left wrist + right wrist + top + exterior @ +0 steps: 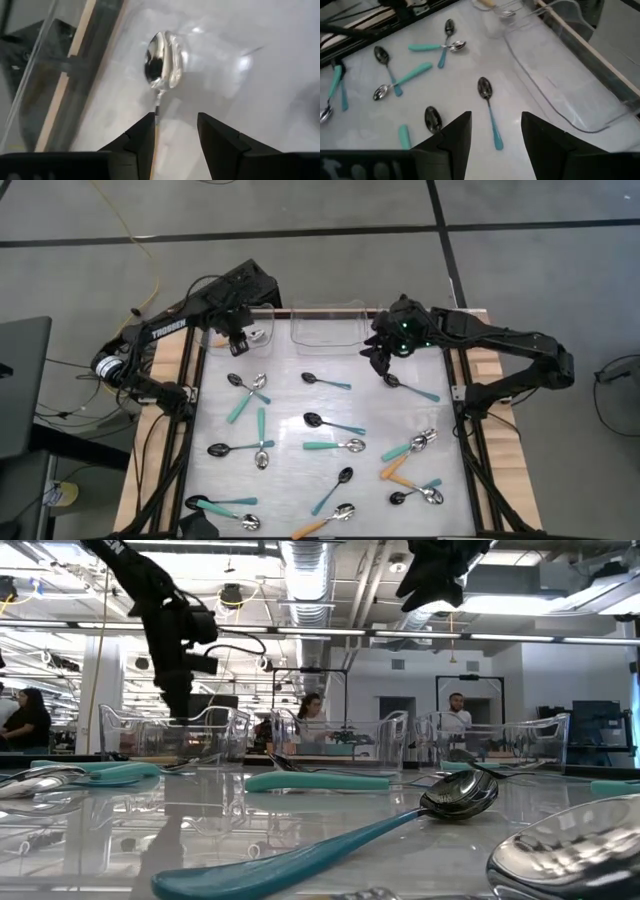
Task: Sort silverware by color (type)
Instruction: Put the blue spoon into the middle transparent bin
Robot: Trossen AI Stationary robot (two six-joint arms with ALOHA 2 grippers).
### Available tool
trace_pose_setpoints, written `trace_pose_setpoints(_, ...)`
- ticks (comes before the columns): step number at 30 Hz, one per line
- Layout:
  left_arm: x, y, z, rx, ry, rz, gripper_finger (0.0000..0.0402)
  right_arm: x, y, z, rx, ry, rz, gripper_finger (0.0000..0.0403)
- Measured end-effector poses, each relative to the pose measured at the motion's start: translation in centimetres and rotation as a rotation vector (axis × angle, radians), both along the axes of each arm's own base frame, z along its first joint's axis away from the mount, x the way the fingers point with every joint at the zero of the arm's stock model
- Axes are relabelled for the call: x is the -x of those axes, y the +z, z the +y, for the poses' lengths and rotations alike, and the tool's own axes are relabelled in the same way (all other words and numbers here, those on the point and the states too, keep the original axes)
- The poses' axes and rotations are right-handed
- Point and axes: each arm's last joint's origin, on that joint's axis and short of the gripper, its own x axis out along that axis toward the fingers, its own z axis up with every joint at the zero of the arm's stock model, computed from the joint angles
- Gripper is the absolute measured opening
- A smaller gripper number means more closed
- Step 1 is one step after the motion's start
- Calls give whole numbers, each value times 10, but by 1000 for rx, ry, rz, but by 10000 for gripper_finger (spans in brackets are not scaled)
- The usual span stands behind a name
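Several spoons with silver or black bowls and teal or orange handles lie scattered on the white table [290, 480]. My left gripper [175, 125] hangs open over the far-left clear bin [262, 330], pointing steeply down. Below it a silver-bowled spoon [162, 62] with an orange handle lies on the bin's floor, its handle running toward my fingers. My right gripper [495, 132] is open in the air beside the middle bin [328, 328], above a black-bowled, teal-handled spoon [487, 105] that lies flat on the table. My left gripper stands with one fingertip [145, 131] right beside the spoon's thin handle [157, 111]; that finger hides the handle's free end, and I cannot tell whether it touches. The spoon lies flat in the bin, bowl pointing away from the fingers.
The three clear bins stand side by side along the far edge; the middle one [565, 80] shows nothing inside. Wooden rails [165, 420] and black frame bars border the table left and right. People show in the room behind [310, 715].
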Motion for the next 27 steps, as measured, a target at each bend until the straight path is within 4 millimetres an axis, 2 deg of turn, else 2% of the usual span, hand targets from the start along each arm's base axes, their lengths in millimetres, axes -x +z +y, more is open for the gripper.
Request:
trace_pose_setpoints(3,-1,15,-3,101,2,-46,133,-12,-9,2,-3,24,26,194)
trace_pose_setpoints(6,0,31,-10,216,-5,-88,133,-32,-29,0,-20,36,85,194)
trace_pose_setpoints(10,7,51,-26,303,-23,-149,133,-65,-63,0,-27,70,160,194)
trace_pose_setpoints(14,12,67,-46,312,-48,-324,132,-96,-99,1,-16,109,188,194)
trace_pose_setpoints(19,6,71,-68,301,-136,-601,132,-123,-146,-2,-28,118,240,194)
trace_pose_setpoints(24,-4,62,-86,254,-196,-700,132,-137,-186,-6,-26,112,306,194)
trace_pose_setpoints(27,-11,59,-93,245,-243,-722,132,-141,-202,-8,26,108,345,188)
